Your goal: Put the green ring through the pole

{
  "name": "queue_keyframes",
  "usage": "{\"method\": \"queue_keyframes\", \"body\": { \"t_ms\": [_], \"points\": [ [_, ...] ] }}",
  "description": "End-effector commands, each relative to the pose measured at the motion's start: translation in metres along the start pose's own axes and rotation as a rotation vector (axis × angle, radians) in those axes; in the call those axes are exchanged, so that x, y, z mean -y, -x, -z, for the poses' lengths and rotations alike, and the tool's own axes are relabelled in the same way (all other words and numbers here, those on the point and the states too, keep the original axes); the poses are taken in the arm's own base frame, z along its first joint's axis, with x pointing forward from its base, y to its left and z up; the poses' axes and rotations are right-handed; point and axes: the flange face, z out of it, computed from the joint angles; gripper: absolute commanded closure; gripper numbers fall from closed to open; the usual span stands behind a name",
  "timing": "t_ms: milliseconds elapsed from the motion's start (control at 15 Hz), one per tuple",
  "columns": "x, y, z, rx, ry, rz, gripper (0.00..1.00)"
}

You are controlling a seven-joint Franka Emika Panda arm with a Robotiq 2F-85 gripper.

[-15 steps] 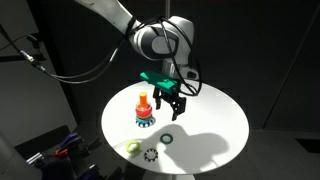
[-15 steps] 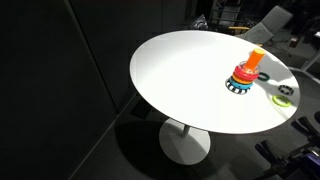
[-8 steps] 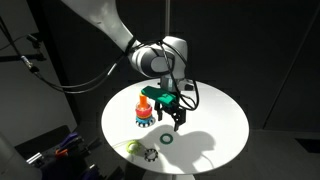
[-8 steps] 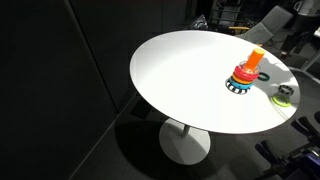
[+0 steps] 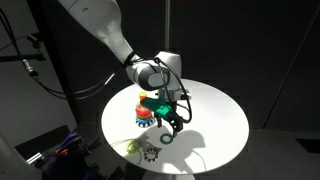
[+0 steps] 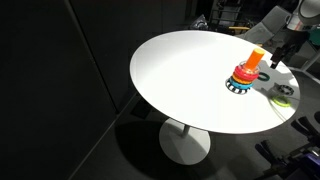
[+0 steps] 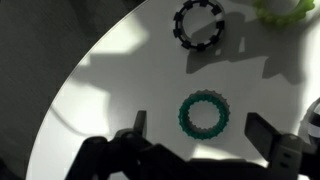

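In the wrist view the green ring (image 7: 204,115) lies flat on the white table. It sits between my gripper's (image 7: 202,128) two open fingers, touching neither. In an exterior view my gripper (image 5: 168,131) hangs low over the green ring (image 5: 167,140), just right of the pole (image 5: 145,108). The pole is an orange-red peg on a round black-and-white base. In an exterior view the pole (image 6: 245,72) stands near the table's far right, with the green ring (image 6: 264,76) beside it.
A black toothed ring (image 7: 198,22) and a pale yellow-green ring (image 7: 285,8) lie beyond the green ring. Both sit near the front edge of the round white table (image 5: 215,110), the yellow-green ring (image 5: 133,146) left of the black ring (image 5: 151,154). The surroundings are dark.
My gripper has come down and slightly left, from above the table to just over the green ring. The rings and the pole have not moved.
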Motion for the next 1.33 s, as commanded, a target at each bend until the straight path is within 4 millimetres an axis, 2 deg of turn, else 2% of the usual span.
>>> {"method": "queue_keyframes", "body": {
  "t_ms": [0, 533, 1267],
  "points": [
    [-0.001, -0.004, -0.012, -0.012, 0.015, -0.022, 0.00],
    [-0.001, -0.010, -0.040, -0.027, 0.014, -0.037, 0.00],
    [0.003, -0.031, -0.049, -0.037, 0.008, -0.031, 0.00]
  ]
}}
